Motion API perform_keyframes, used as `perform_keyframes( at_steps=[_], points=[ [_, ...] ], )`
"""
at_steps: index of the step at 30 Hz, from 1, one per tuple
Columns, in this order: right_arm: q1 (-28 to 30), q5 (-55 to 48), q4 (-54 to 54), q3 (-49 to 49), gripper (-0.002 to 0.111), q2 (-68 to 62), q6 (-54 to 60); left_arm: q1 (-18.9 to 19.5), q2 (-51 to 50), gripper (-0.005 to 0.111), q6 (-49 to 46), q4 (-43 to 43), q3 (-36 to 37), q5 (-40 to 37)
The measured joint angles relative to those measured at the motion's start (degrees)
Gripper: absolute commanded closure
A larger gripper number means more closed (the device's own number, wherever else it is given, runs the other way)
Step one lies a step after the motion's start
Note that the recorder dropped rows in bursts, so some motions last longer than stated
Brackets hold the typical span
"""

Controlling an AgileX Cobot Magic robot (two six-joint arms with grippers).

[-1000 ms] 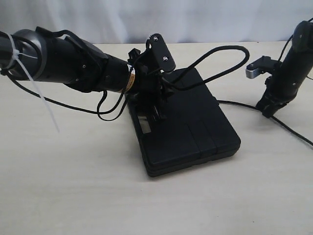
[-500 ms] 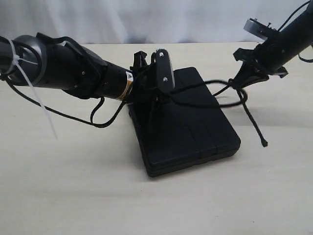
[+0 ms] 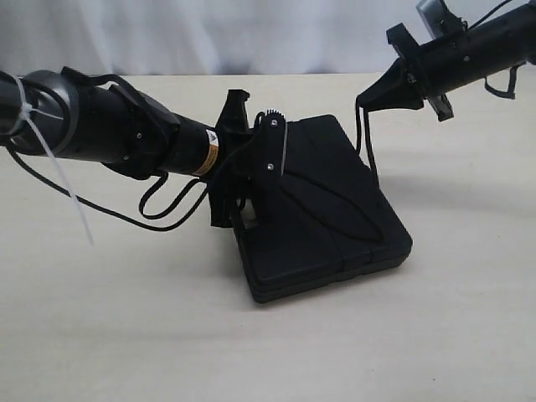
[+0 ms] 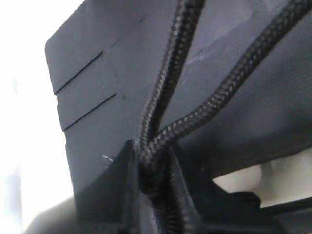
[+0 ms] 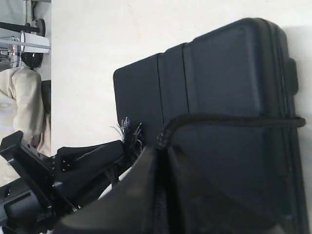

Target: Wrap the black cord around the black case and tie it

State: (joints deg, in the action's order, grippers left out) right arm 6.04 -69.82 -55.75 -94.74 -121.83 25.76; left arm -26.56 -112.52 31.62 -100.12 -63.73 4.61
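Since half a second ago the right gripper (image 3: 365, 96) is lifting higher, carrying the long braided black cord (image 3: 369, 159) slack over the flat matte black plastic case (image 3: 335, 226), which is lying on the pale tabletop (image 3: 126, 318). Both grippers are pinching cord, with the left gripper (image 4: 155, 165) reaching low at the case's edge. Looping seems underway; next, bringing the cord toward the left gripper and letting go with the right.

Exterior wide, oblique; both wrists near black case (image 3: 301, 247).
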Motion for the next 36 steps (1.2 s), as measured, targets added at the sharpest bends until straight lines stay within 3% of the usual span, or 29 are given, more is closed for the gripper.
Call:
perform_keyframes(
  at_steps=[6,24,36],
  points=[
    [-5.1,0.0,-0.5,0.0,0.104,0.0,0.0,0.0,-0.1,0.107,-0.1,4.1,-0.9,-0.8],
    [-9.4,0.3,6.6,0.0,0.103,0.0,-0.8,0.0,-4.6,0.107,1.0,9.4,-6.3,-10.3],
    [-9.5,0.0,10.9,0.0,0.061,0.1,-1.1,0.0,-5.6,0.107,2.0,9.6,-6.9,-11.8]
  ],
)
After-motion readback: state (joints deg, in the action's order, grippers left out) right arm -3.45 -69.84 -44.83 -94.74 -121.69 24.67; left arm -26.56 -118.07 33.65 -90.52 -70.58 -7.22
